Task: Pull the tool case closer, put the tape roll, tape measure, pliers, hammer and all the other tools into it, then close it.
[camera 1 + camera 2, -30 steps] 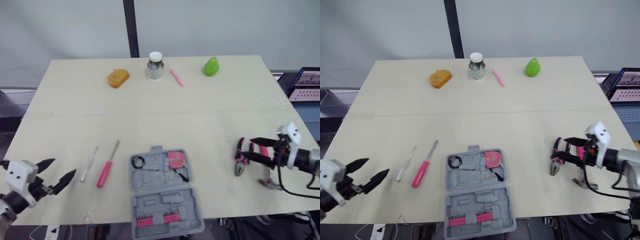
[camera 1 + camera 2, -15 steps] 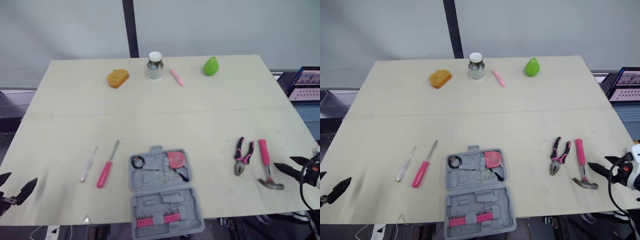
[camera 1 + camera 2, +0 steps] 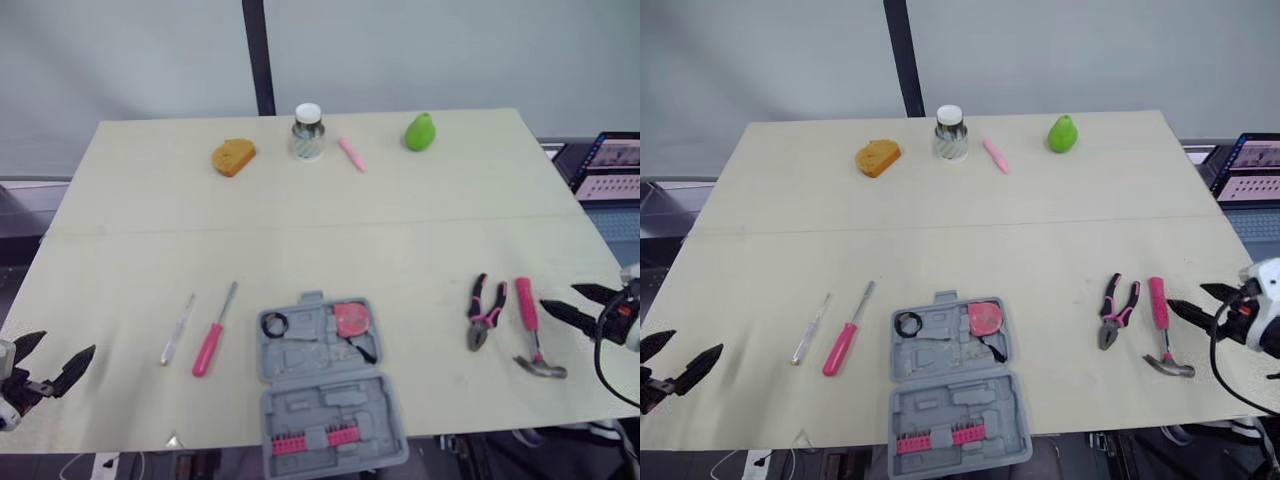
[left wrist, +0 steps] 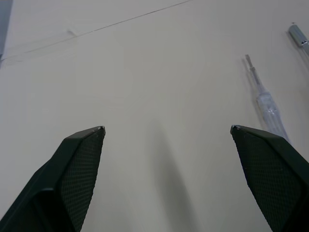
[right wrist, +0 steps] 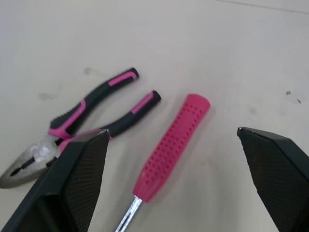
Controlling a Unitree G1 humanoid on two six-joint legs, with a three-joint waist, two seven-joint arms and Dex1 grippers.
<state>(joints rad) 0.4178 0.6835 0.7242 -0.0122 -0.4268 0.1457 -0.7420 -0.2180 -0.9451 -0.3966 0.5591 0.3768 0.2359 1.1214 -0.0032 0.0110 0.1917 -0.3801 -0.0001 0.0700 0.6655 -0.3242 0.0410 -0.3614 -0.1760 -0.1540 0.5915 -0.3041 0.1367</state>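
A second ago my right gripper [image 3: 1186, 296] was well above the pliers [image 3: 487, 312] and my left gripper [image 3: 66, 343] hung near the clear screwdriver [image 3: 178, 330]. Both have since drawn back to the table [image 3: 300, 200] edges, and nothing came with them. The pliers and hammer [image 3: 530, 325] lie side by side, well to the right of the open tool case [image 3: 325, 385], which already holds the tape measure [image 3: 351, 320] and what looks like the tape roll [image 3: 275, 323]. So I judge the pliers remain to be packed. My right fingers stand wide apart, empty, aimed at the hammer's pink handle without touching it. My left fingers are equally wide, holding nothing.
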